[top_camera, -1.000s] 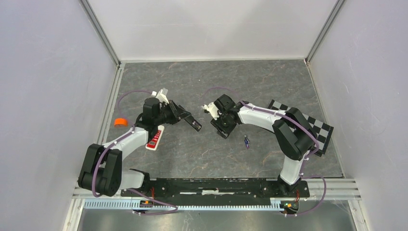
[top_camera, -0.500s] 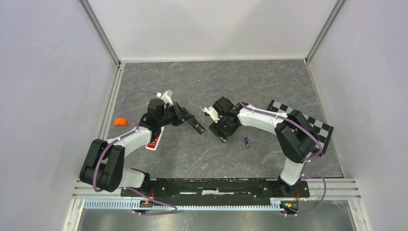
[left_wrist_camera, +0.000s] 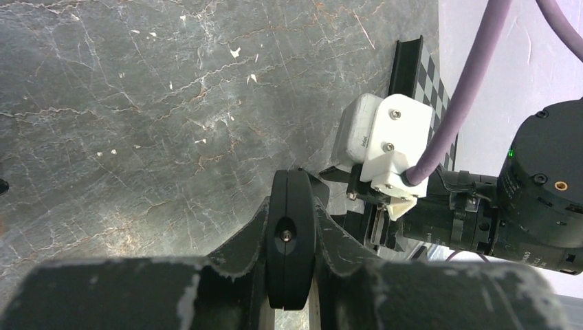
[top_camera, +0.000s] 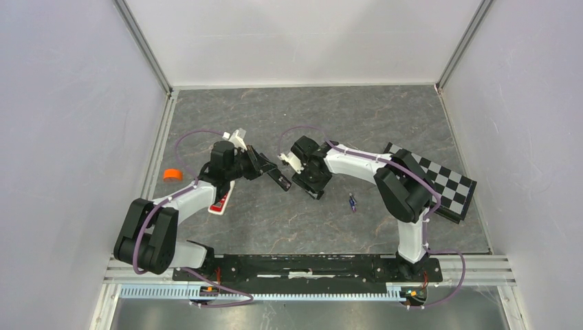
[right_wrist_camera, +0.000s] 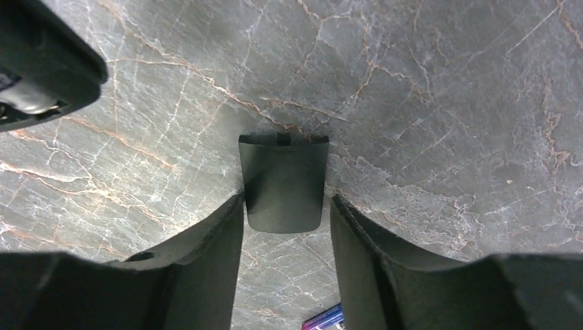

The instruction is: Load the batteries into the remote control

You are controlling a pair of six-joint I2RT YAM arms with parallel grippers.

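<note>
One battery point(top_camera: 353, 203) flat, long axis near-far; left end effector point(left_wrist_camera: 290, 230) clamps black remote point(left_wrist_camera: 289, 196).

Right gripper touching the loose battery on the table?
Apart. The top view shows bare table between the battery and the right gripper.

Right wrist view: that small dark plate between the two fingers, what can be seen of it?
The dark plate is small, matte black, plastic by its look, gently curved, with a straight far edge bearing a little tab and a rounded near edge. It sits between the right gripper's fingers, which are open around its sides, over the grey marbled table. It may be a remote's battery cover.
</note>
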